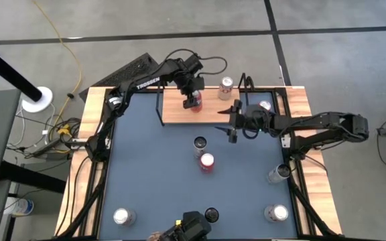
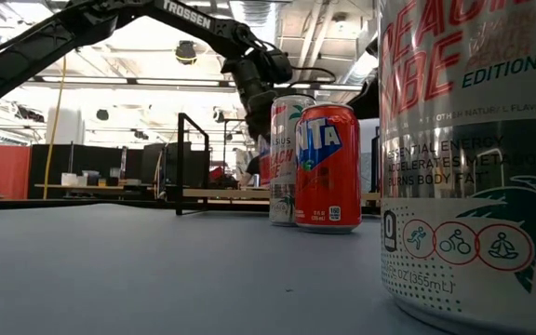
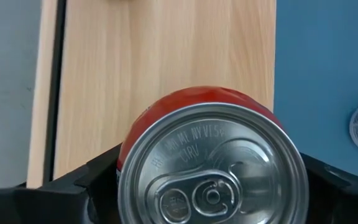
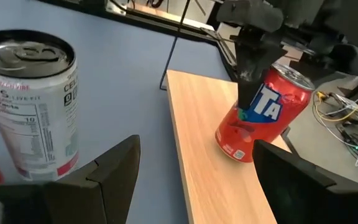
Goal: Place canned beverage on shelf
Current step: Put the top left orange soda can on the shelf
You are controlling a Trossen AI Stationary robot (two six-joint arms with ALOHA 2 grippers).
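Note:
A red canned beverage point(image 4: 260, 118) stands upright on the light-wood shelf point(image 1: 179, 110), near the middle of the board, with my left gripper point(image 1: 193, 94) shut on it from above. In the left wrist view the can's silver top point(image 3: 210, 162) fills the gap between the two fingers. My right gripper point(image 1: 232, 125) hovers open beside the shelf's near right corner, with nothing between its fingers point(image 4: 120, 168). My left gripper pinches the red can by two opposite sides of its upper wall point(image 3: 126, 155), just under the top rim. The fingers point(image 4: 250, 68) come slanting down from the table's far side. The can is upright and its base point(image 4: 232, 149) meets the shelf board.
A silver can point(image 1: 200, 144) and a red can point(image 1: 207, 163) stand at mid-table. Two more cans point(image 1: 226, 86) point(image 1: 265, 106) stand by the shelf's right end. Others stand at the right edge point(image 1: 278, 174) and along the near edge point(image 1: 124, 216) point(image 1: 277, 213).

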